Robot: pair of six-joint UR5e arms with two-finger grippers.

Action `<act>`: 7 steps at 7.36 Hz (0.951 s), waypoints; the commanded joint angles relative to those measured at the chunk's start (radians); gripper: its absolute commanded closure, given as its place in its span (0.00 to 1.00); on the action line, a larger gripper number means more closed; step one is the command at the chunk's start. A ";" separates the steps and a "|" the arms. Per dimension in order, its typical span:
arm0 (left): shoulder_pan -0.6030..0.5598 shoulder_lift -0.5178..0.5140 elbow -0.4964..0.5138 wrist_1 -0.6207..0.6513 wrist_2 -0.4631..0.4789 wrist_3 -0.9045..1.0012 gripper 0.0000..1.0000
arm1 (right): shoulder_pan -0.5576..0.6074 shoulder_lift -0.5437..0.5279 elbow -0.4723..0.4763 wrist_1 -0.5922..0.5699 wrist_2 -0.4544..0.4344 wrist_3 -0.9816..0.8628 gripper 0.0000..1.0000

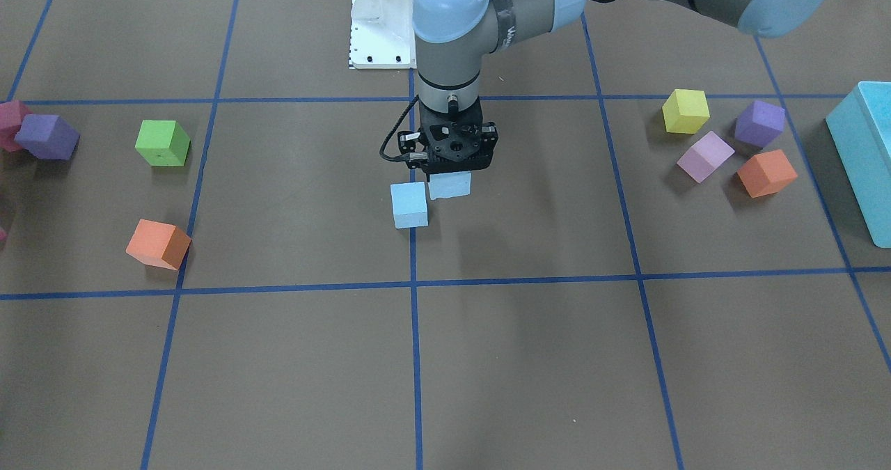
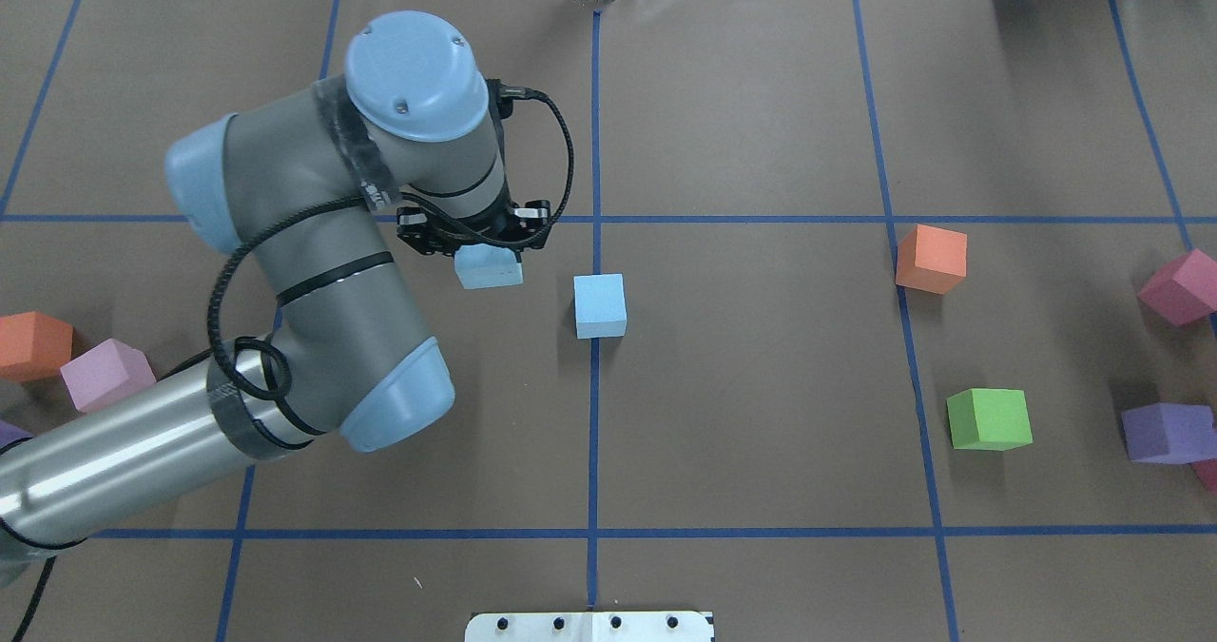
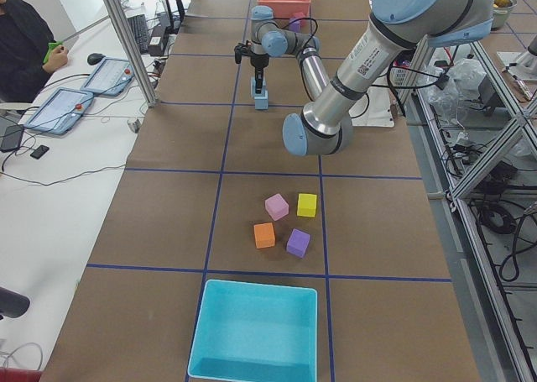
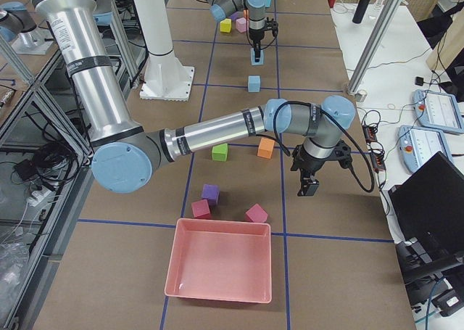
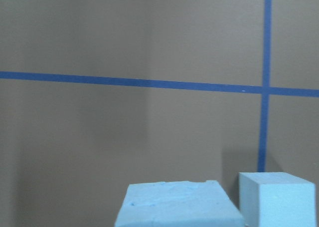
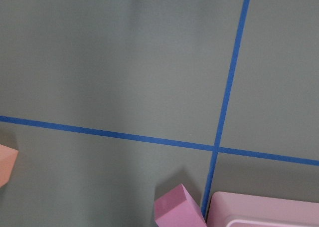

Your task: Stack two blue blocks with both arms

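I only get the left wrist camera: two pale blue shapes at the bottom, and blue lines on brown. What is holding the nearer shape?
Observer: The left gripper is shut on it. It is the nearer blue block, and it looks lifted off the table.
Visitor: And the other blue shape?
Observer: That is the second blue block. It rests on the table over a tape line, apart from the held one, with nothing on top.
Visitor: Is there another arm?
Observer: Yes. The right gripper is far off, near a pink tray at the table's end. I cannot tell whether it is open or shut.
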 commanded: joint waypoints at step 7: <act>0.026 -0.080 0.204 -0.131 0.011 -0.014 0.41 | 0.006 -0.015 -0.095 0.158 0.000 -0.003 0.00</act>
